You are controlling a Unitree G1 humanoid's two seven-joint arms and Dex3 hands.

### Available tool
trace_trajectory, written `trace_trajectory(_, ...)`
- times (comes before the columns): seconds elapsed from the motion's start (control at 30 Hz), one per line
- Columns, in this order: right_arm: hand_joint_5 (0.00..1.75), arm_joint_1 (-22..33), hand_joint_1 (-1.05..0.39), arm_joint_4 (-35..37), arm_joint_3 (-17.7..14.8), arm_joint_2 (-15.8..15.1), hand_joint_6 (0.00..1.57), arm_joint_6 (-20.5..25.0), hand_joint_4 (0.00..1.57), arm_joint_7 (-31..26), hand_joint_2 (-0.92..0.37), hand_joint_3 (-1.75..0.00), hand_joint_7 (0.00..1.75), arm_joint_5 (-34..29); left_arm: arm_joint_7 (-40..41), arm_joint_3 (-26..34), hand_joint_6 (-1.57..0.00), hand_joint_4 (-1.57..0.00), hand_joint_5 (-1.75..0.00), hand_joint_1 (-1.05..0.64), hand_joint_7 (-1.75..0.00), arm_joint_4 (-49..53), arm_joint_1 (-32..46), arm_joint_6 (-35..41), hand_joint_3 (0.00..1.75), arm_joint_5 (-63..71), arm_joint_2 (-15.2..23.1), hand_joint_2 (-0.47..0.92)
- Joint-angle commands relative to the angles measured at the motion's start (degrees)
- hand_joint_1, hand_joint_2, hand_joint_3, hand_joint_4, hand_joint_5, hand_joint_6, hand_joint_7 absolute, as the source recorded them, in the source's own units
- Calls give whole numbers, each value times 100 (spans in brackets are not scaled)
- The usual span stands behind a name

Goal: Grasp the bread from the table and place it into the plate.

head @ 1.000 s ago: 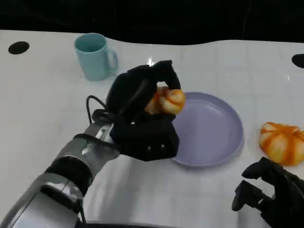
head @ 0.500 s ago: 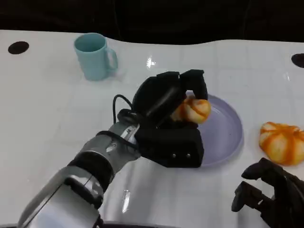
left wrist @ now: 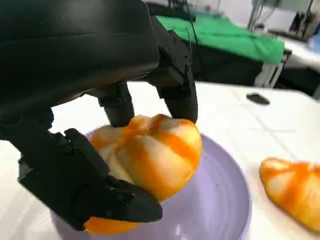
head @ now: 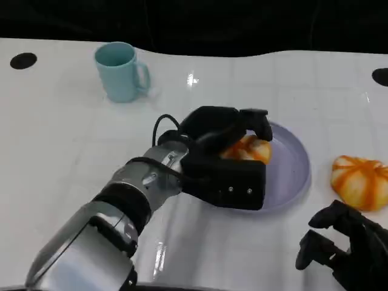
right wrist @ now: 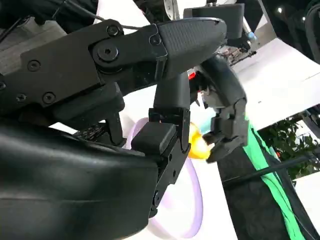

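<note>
My left hand [head: 221, 160] grips an orange-and-cream striped bread roll [head: 247, 149] low over the left part of the lavender plate [head: 290, 163]. In the left wrist view the roll [left wrist: 150, 160] sits between the black fingers [left wrist: 177, 97] just above the plate [left wrist: 220, 200]; whether it touches the plate I cannot tell. A second striped roll [head: 360, 181] lies on the table right of the plate, also seen as a roll [left wrist: 292, 187] in the left wrist view. My right hand [head: 348, 248] rests at the table's front right with fingers curled, holding nothing.
A light blue mug [head: 121, 71] stands at the back left. Two dark round holes [head: 23, 60] mark the white table's far corners. The table's back edge runs just behind the mug.
My left hand has carried the roll rightward and down, from beside the plate's left rim to low over the plate. The right hand has stayed put.
</note>
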Motion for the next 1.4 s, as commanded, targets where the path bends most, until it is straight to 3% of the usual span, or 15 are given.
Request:
trace_trajectory(0.03,158,34,-52,-18,-42,-22,75,-92,71,68,-92,-24,110,8,-377,-105,-20,-9,-55,-65,-16,-24,-257,191,41,76,101,92)
trace_trajectory(0.2,156,18,-53,42,-62,-24,76,-124,71,137,-92,-23,108,19,-756,-203,-3,0,-17,-87,-5,-58,-305,313,62,88,121,92)
trace_trajectory(0.3,156,19,-53,42,-67,-5,77,-143,71,122,-92,-23,107,15,-858,-328,0,0,-3,-99,-1,-54,-344,445,73,194,133,92)
trace_trajectory(0.7,153,75,-51,-40,-67,6,80,-105,72,39,-92,-24,102,35,-1462,191,-3,0,0,-105,-1,-470,-79,-121,76,-492,532,92)
trace_trajectory(0.9,154,62,-52,-77,-70,-48,80,0,72,59,-92,-22,102,85,-1925,800,-9,-9,-5,-96,-5,-926,432,-690,70,-1318,805,92)
trace_trajectory(1.03,156,71,-52,-89,-67,-44,79,-47,71,66,-92,-23,103,45,-2668,1464,-20,-19,-14,-87,-10,-1320,971,-809,59,-2404,759,92)
trace_trajectory(1.13,157,88,-52,-130,-62,-25,78,-12,70,5,-92,-23,107,42,-3174,2035,-41,-32,-48,-77,-12,-1772,1489,-624,46,-3368,589,92)
trace_trajectory(1.2,158,99,-52,-141,-62,-27,78,-11,70,5,-92,-22,107,46,-3310,2330,-52,-44,-61,-72,-15,-2093,1820,-546,42,-3868,457,92)
trace_trajectory(1.3,158,89,-53,-111,-65,-54,78,-9,70,35,-92,-22,108,43,-3527,2867,-69,-64,-75,-66,-21,-2668,2379,-137,38,-4839,141,92)
trace_trajectory(1.4,157,103,-54,-158,-64,-66,78,58,70,-3,-92,-20,107,48,-3696,3161,-80,-72,-80,-64,-26,-3341,2856,430,39,-5508,-38,92)
